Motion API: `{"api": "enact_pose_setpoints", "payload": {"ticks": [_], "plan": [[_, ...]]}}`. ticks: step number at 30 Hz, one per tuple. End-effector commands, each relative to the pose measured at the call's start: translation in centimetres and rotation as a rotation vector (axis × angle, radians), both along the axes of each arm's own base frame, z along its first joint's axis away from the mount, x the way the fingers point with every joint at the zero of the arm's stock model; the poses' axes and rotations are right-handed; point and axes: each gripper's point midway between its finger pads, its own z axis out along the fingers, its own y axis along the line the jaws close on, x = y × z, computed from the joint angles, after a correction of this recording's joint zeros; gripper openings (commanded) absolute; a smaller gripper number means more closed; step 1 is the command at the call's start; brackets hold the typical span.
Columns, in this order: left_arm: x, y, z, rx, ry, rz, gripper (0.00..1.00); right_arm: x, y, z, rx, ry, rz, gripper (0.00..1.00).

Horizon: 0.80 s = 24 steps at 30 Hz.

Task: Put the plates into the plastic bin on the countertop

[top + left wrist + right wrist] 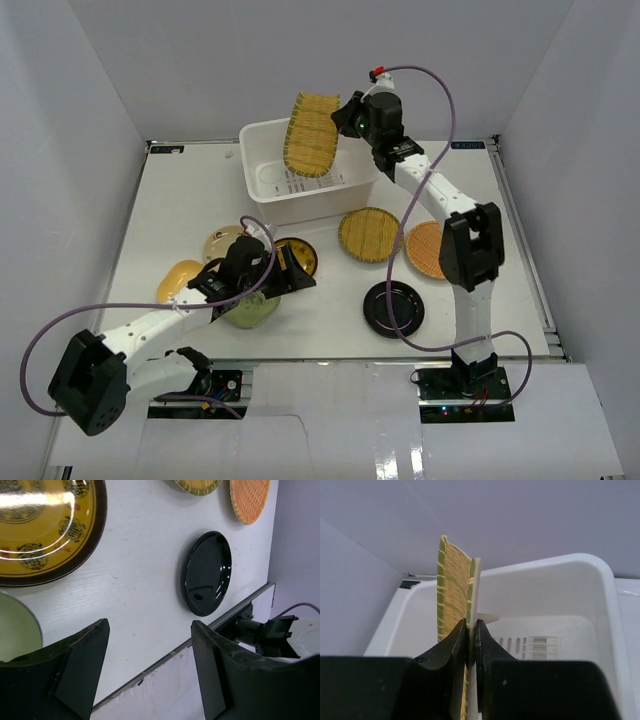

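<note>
Right wrist and top views show claw (471, 624) pinching bamboo tray (451, 580) (probably over bin (600, 569)).

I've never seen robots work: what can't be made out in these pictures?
Pale green squarish dish: top view, partly covered by the left arm.
Gold patterned plate: left wrist view, cut off by top and left edges.
Floor of the white plastic bin: right wrist view, partly blocked by right fingers and rectangular woven bamboo tray.
</note>
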Motion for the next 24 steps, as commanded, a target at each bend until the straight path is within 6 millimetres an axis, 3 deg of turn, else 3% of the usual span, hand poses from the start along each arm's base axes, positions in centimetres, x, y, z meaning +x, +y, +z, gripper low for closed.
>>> {"api": "enact_pose_setpoints", "payload": {"ticks": [1, 2, 3, 5, 9, 10, 12, 15, 17, 18, 20, 24], "plan": [[1.7, -3.1, 2.0, -0.027, -0.099, -0.035, 0.77, 2.6, 1.3, 1.3, 0.018, -0.056, -0.005, 0.08], [2.1, -3.7, 2.0, -0.022, -0.111, -0.037, 0.77, 3.2, 1.6, 2.8, 0.026, -0.086, -0.004, 0.08], [2.4, -4.5, 2.3, -0.017, -0.129, -0.046, 0.77, 3.8, 2.6, 0.4, 0.005, -0.05, 0.029, 0.08], [2.9, -5.3, 1.2, 0.008, -0.114, -0.053, 0.77, 4.0, 3.2, -0.7, -0.01, -0.032, 0.047, 0.08], [4.3, -7.4, 0.8, 0.015, -0.14, -0.06, 0.78, 3.6, 3.2, -4.2, -0.047, 0.026, 0.045, 0.08], [4.7, -8.1, 1.2, 0.012, -0.157, -0.064, 0.78, 3.6, 3.1, -4.6, -0.053, 0.031, 0.039, 0.1], [5.4, -8.9, 0.6, 0.028, -0.163, -0.06, 0.78, 3.2, 2.8, -5.4, -0.082, 0.047, 0.031, 0.27], [6.1, -9.7, -0.2, 0.043, -0.168, -0.059, 0.78, 2.1, 2.6, -5.2, -0.126, 0.048, 0.032, 0.45], [7.0, -10.1, 0.0, 0.041, -0.195, -0.045, 0.78, 1.6, 2.1, -5.1, -0.152, 0.047, 0.003, 0.5], [7.4, -10.3, -0.7, 0.054, -0.19, -0.04, 0.78, 1.2, 1.5, -4.2, -0.155, 0.038, -0.01, 0.51], [8.0, -10.6, -1.2, 0.06, -0.192, -0.029, 0.78, 0.6, 0.9, -5.1, -0.173, 0.071, -0.028, 0.55], [10.0, -11.4, -2.0, 0.093, -0.208, 0.005, 0.78, -1.9, 0.2, -2.7, -0.173, 0.043, -0.023, 0.6]]}}
